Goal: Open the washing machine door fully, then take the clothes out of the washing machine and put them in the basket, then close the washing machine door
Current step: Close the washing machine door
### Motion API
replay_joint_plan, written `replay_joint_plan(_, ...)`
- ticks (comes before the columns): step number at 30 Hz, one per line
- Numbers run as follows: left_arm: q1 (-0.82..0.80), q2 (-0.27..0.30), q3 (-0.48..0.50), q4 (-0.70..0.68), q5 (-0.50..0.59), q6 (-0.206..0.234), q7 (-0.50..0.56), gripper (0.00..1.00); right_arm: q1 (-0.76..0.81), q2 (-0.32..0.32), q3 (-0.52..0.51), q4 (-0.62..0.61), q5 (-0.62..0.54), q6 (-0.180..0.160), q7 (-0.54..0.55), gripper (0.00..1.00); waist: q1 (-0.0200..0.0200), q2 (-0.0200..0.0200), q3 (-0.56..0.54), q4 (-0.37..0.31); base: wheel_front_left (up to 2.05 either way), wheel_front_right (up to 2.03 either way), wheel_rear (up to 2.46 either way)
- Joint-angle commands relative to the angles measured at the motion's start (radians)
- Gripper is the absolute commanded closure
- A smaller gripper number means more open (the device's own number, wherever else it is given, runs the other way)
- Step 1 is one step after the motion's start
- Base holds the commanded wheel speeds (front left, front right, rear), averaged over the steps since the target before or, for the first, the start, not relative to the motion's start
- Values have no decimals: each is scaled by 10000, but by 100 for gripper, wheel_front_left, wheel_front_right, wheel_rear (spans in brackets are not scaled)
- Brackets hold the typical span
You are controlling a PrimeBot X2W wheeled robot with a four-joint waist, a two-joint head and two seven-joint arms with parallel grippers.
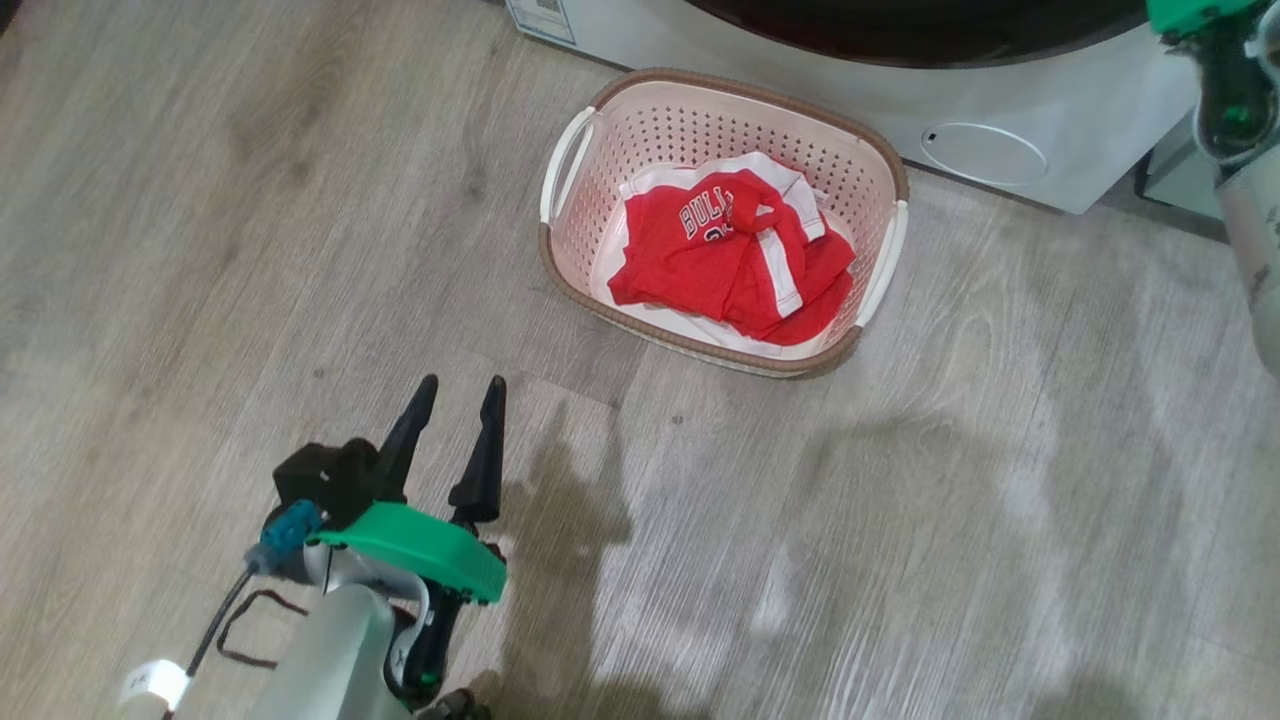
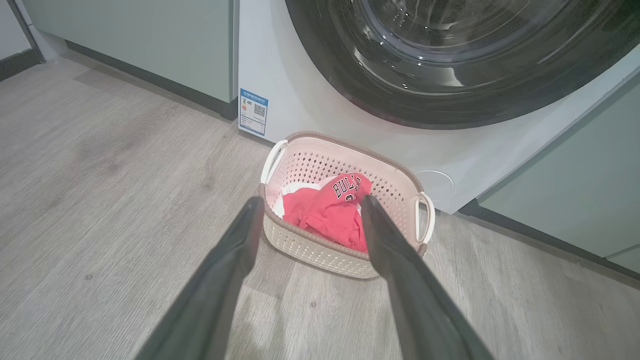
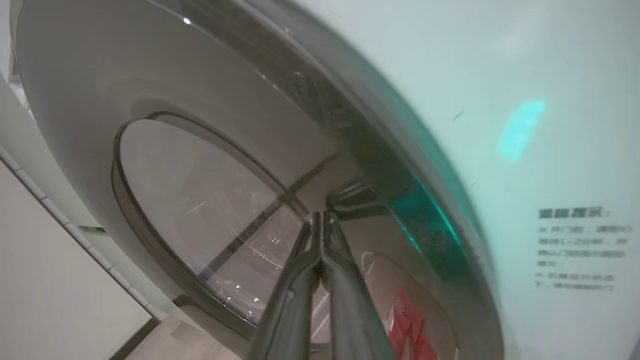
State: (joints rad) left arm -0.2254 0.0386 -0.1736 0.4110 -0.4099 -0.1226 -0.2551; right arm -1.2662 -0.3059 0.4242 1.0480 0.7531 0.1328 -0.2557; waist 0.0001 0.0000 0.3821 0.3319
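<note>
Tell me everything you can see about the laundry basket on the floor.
The basket is a cream plastic rectangle with perforated walls, a brown rim and two white side handles. It stands upright on the wood-look floor, just in front of the washing machine, and holds crumpled red-and-white clothes.

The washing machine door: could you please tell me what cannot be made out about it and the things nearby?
1. The washing machine door: its top is cut off by the left wrist view's upper edge, so its latch cannot be checked.
2. The basket: its floor is mostly hidden under the clothes, head view.
3. The blue label sticker: print too small, left wrist view.
4. The grey printed notice: blurred, right wrist view.
</note>
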Motion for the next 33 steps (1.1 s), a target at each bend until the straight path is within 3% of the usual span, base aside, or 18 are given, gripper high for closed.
replay_joint_plan(1,-289,116,266,-236,-130,78,-67,0,-577,-190,-270,-159,193,-21,-61,100,-1,0,59,31,0,0,0)
replay_joint_plan(10,-368,116,255,-192,-209,119,-67,0,-616,-155,-346,-70,173,-21,-61,100,-1,0,-19,43,0,0,0)
replay_joint_plan(19,-150,116,889,-9,121,54,-67,0,1605,212,-350,-1008,72,-21,-61,100,-1,0,-1263,-223,0,0,0)
replay_joint_plan(20,-142,116,1001,25,221,39,-67,0,1929,299,-338,-1123,120,-21,-61,87,-1,0,-1434,-282,0,0,0)
replay_joint_plan(21,-135,116,1131,72,340,23,-67,0,2274,426,-254,-1243,231,-21,-61,53,-1,0,-1617,-357,0,0,0)
replay_joint_plan(22,-138,116,1274,132,459,7,-67,0,2593,512,-136,-1372,333,-21,-61,3,-1,0,-1788,-445,0,0,0)
replay_joint_plan(28,-266,118,2015,355,1039,-62,-67,0,3910,624,-209,-2027,444,-21,-61,0,-1,0,-2517,-990,0,0,0)
replay_joint_plan(33,-424,460,2069,526,948,-76,-67,0,5361,832,-1253,-2975,-704,-21,-61,0,-1,0,-3125,-1644,0,0,0)
